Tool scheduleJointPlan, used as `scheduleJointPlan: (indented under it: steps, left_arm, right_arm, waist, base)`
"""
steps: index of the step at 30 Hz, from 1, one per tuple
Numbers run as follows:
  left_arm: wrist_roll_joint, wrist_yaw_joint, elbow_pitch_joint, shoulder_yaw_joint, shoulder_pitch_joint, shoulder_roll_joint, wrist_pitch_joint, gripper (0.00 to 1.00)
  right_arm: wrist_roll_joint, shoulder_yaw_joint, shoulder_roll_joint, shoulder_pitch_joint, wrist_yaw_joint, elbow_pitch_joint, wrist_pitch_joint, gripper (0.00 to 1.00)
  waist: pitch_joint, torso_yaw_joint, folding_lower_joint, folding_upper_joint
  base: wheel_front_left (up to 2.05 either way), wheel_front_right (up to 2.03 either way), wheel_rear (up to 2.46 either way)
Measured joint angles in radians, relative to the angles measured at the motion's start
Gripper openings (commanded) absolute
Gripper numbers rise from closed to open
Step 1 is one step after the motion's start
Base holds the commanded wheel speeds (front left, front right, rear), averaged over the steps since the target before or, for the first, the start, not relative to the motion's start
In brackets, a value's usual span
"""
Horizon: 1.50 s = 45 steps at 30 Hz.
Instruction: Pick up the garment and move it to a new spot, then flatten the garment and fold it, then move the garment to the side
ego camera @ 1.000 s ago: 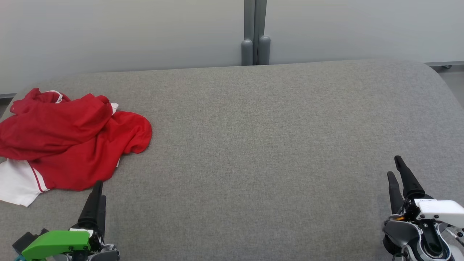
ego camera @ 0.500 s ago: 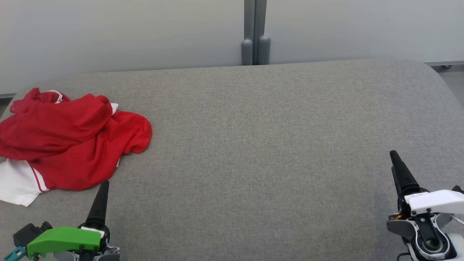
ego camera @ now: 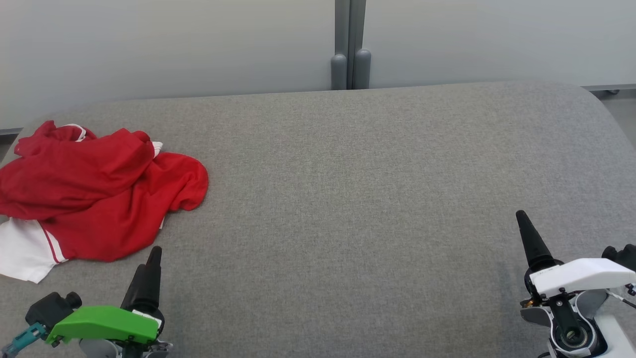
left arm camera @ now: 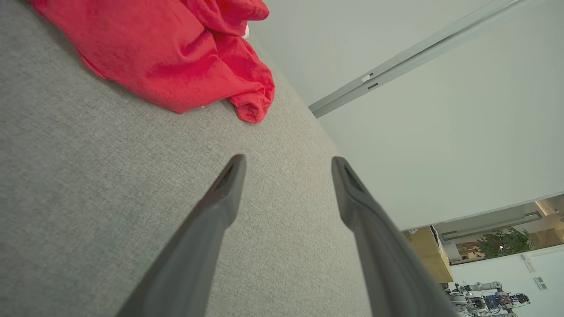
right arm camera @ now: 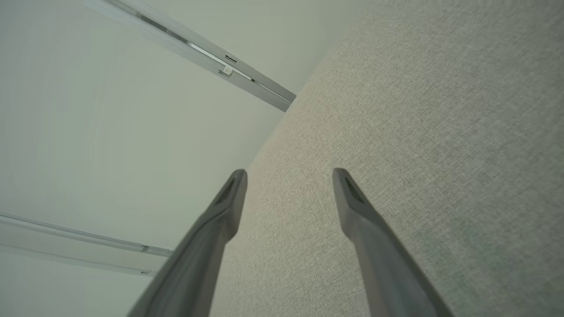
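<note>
The left gripper (ego camera: 149,261), jaws spread wide and empty, hovers just beside the crumpled garment (ego camera: 99,194) at the worktop's (ego camera: 348,199) left edge, the right gripper (right arm camera: 288,174) equally open and empty near the right edge; lifting, flattening and folding are not yet begun.

The left gripper (ego camera: 148,259), at seven o'clock, has a green cover; the right gripper (ego camera: 527,231), at four o'clock, a white one; both have tapered black fingers (left arm camera: 211,220).

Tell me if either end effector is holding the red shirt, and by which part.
Nothing is held. The left end effector and right end effector are both open and empty; the shirt lies crumpled on the grey surface, apart from both.
</note>
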Motion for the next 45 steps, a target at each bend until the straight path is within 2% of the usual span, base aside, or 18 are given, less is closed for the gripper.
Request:
scheduleJointPlan:
  steps: [4, 20, 31, 38, 45]
  left_arm:
    - [0.059, 0.011, -0.01, -0.008, 0.0, 0.002, -0.015, 1.0]
    - [0.276, 0.029, -0.021, -0.038, 0.0, 0.018, -0.066, 1.0]
    - [0.42, 0.029, -0.025, -0.058, 0.0, 0.022, -0.104, 1.0]
    - [0.518, 0.029, -0.027, -0.068, 0.0, 0.025, -0.126, 1.0]
    - [0.601, 0.029, -0.028, -0.068, 0.001, 0.027, -0.149, 1.0]
  right_arm:
    - [-0.054, 0.018, -0.003, 0.0, -0.002, -0.001, -0.01, 1.0]
    - [-0.274, 0.055, -0.036, 0.001, -0.044, -0.007, -0.063, 1.0]
    - [-0.421, 0.069, -0.065, 0.001, -0.063, -0.017, -0.098, 1.0]
    - [-0.525, 0.086, -0.092, 0.002, -0.087, -0.026, -0.122, 1.0]
    - [-0.596, 0.104, -0.103, 0.002, -0.084, -0.047, -0.143, 1.0]
  waist:
    - [0.0, 0.0, 0.0, 0.0]
    - [-0.001, -0.002, 0.0, 0.0]
    - [-0.001, -0.003, 0.0, 0.0]
    - [-0.001, -0.004, 0.0001, 0.0]
    - [-0.002, -0.005, 0.0, 0.0]
  base:
    - [0.0, 0.0, 0.0]
    - [0.0, 0.0, 0.0]
    - [0.0, 0.0, 0.0]
    - [0.0, 0.0, 0.0]
    - [0.0, 0.0, 0.0]
